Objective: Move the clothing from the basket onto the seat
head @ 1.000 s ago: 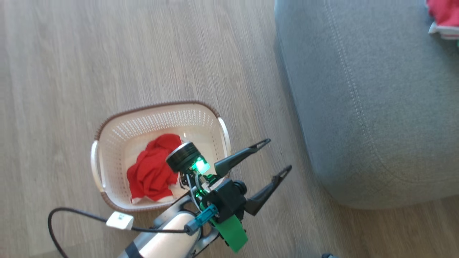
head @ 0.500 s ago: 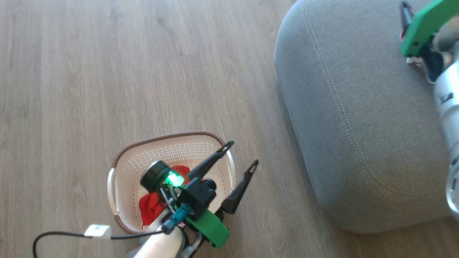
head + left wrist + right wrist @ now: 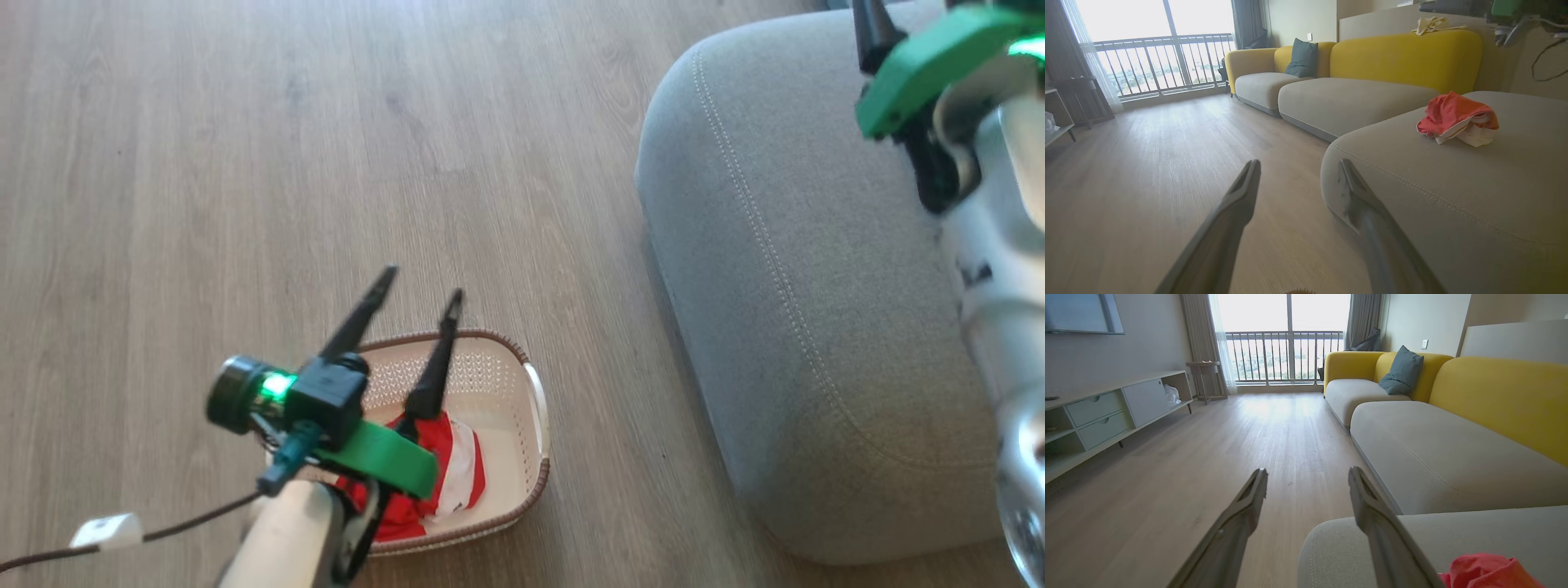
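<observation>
Head view: left gripper (image 3: 423, 283) spread wide and empty above the cream perforated plastic basket (image 3: 490, 367), one red-and-white fabric garment (image 3: 457, 461) lying inside by its near edge. Other red garment (image 3: 1453, 112) sits on the grey upholstered seat (image 3: 1433, 192), back from its rounded corner. And the right gripper (image 3: 1307, 471) is wide open, empty.
</observation>
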Controlling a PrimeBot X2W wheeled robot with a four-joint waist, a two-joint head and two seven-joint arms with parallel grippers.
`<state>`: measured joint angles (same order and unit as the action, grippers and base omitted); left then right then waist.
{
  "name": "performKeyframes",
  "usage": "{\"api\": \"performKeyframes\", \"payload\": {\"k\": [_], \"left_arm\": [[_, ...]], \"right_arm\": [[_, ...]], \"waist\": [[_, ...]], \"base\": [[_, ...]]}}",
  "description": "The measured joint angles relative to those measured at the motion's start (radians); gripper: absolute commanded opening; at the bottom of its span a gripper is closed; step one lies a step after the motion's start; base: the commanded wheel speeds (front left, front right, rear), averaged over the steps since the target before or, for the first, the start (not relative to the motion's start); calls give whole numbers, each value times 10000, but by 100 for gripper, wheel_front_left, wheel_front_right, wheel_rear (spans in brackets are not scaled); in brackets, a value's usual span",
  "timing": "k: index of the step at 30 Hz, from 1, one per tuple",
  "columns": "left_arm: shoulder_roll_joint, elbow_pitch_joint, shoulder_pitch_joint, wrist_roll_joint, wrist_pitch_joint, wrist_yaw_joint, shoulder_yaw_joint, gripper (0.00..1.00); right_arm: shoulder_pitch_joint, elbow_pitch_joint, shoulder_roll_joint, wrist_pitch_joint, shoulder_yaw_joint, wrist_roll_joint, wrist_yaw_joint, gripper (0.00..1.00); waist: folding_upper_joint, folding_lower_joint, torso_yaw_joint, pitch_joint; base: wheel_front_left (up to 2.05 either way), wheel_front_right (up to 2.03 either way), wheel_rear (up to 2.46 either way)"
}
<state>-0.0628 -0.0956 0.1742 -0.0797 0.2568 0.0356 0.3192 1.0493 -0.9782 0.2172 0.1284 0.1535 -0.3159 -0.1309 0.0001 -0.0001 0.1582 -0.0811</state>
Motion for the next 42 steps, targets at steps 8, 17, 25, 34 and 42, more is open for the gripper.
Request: {"api": "performKeyframes", "payload": {"k": [8, 17, 25, 34, 42], "left_arm": [[100, 146, -67, -8, 0, -575, -1005, 100], [119, 142, -140, -173, 0, -1037, -1206, 100], [125, 2, -166, -280, -2, -1534, -1241, 100], [128, -464, -424, -228, -2, -1530, -1221, 100], [130, -882, -872, -232, -2, -1442, -855, 100]], "right_arm": [[-2497, 3990, 1308, 29, 930, -1762, 0, 100], [-5258, 6636, 1494, 771, 1469, -2612, 0, 100], [-7731, 7135, 890, 1200, 1544, -2002, 0, 100], [-9425, 8291, -495, 1243, 86, -155, 0, 100], [-10303, 8443, -1191, 1243, -571, 391, 0, 100]], "waist": [[0, 0, -274, 152], [0, 0, -633, 137], [0, 0, -901, 50], [0, 0, -1011, 61], [-1, 1, -1084, 124]], "base": [[0, 0, 0], [0, 0, 0], [0, 0, 0], [0, 0, 0], [0, 0, 0]]}}
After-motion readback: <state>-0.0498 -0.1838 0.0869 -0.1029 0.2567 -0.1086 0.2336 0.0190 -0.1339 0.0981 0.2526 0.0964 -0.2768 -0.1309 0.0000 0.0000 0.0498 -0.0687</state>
